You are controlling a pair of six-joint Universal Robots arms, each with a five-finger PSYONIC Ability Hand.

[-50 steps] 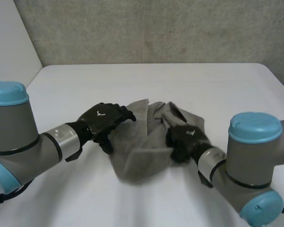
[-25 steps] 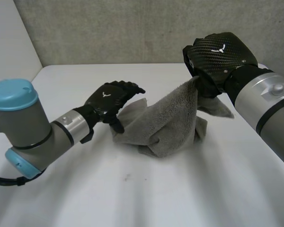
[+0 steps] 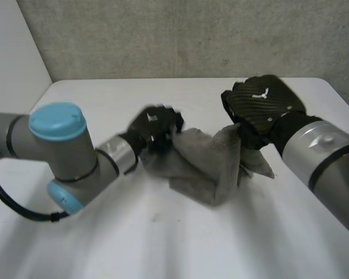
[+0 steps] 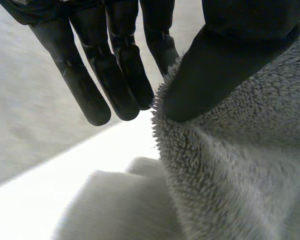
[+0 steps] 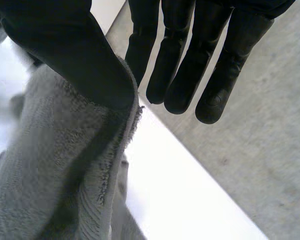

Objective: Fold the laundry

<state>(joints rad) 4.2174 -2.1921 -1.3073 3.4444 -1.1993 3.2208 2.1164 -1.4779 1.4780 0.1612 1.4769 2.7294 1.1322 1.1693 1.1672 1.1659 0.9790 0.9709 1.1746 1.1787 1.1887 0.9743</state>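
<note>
A grey towel (image 3: 206, 165) lies bunched in the middle of the white table (image 3: 163, 244). My left hand (image 3: 157, 123) is at the towel's left edge. In the left wrist view its thumb (image 4: 225, 65) presses the fluffy towel (image 4: 240, 165) edge against straight fingers (image 4: 115, 65). My right hand (image 3: 262, 107) holds the towel's right part raised well above the table, and cloth hangs below it. In the right wrist view the thumb (image 5: 75, 55) pinches the towel (image 5: 55, 175) edge beside the straight fingers (image 5: 190, 60).
A grey concrete wall (image 3: 192, 35) rises behind the table's far edge. Bare white tabletop lies in front of the towel and to both sides. The left arm's blue-capped elbow (image 3: 58, 125) stands over the table's left part.
The left hand has moved right onto the towel's left edge and closed on it. The right hand has risen, then come down a little, with its part of the towel.
</note>
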